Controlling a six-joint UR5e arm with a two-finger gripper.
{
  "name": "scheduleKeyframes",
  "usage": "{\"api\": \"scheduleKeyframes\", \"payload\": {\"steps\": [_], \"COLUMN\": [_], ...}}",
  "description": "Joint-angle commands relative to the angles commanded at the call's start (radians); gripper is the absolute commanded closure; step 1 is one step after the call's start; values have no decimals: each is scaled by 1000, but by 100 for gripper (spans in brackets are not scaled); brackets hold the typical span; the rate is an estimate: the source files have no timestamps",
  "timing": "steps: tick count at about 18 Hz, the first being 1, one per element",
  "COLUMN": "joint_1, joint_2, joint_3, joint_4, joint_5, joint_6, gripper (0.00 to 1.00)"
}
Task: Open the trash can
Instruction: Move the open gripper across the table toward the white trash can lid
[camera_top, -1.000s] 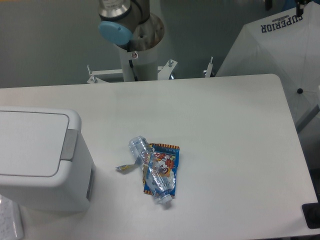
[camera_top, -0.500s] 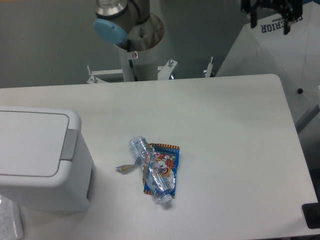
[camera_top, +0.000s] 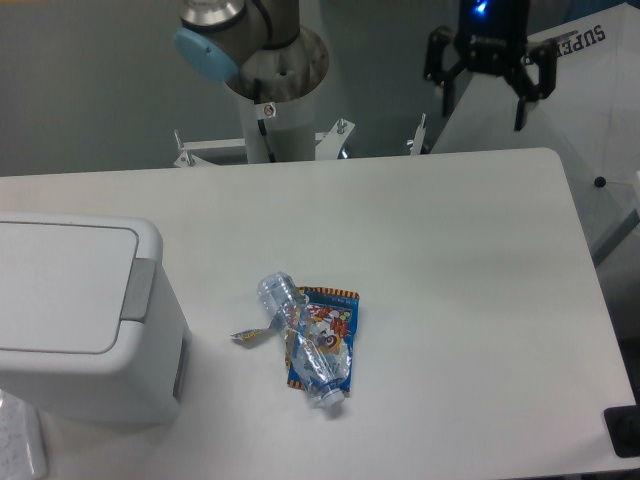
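Gripper (camera_top: 484, 112): black, two fingers spread apart, pointing down, empty, held high at upper right; arm base upper left.

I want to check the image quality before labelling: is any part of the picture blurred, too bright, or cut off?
In the camera view, lighting is soft and even, with faint shadows beside the trash can and the crushed bottle. The whole frame is slightly soft; the hand looks a little blurred, with a blue light glowing above it. The trash can is cut off at the left edge. No strong glare on the table.
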Motion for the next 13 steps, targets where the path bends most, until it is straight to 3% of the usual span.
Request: {"api": "scheduleKeyframes", "payload": {"steps": [8, 10, 13], "joint_1": [-179, -193, -265], "joint_2": [-63, -65, -81], "joint_3": [61, 63, 65], "joint_4": [14, 23, 90], "joint_5": [6, -2, -20], "joint_6": [-423, -489, -650], "gripper": [0, 0, 0]}}
